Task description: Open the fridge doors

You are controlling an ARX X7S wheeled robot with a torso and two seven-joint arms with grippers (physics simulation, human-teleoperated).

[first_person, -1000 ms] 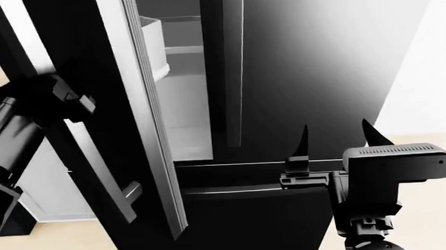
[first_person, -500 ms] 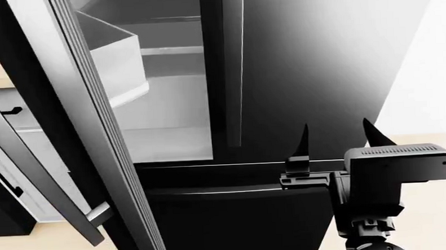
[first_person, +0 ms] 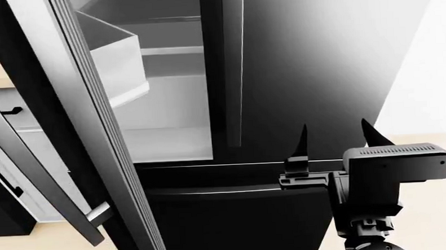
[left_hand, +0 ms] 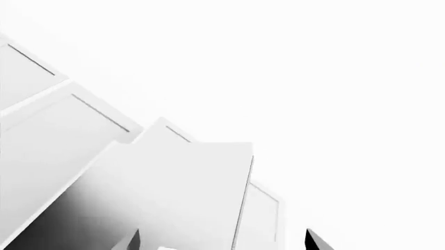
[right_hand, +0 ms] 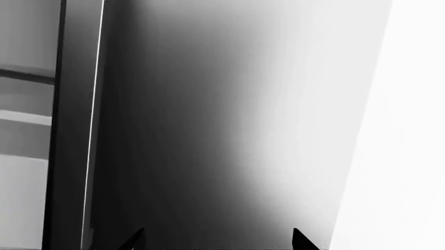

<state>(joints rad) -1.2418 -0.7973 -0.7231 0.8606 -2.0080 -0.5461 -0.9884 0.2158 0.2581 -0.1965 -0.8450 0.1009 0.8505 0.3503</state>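
The left fridge door [first_person: 73, 137] stands swung wide, its glossy black face edge-on, long bar handle [first_person: 37, 172] outside and a white shelf bin [first_person: 115, 62] inside. The right fridge door [first_person: 319, 70] is shut, smooth and dark, straight ahead. Below runs a black drawer [first_person: 235, 215]. The right gripper [first_person: 335, 136] hangs just before the shut door, its pointed fingers [first_person: 302, 141] spread wide and empty. White cabinets [left_hand: 76, 156] fill the left wrist view; I cannot tell the left fingers' state.
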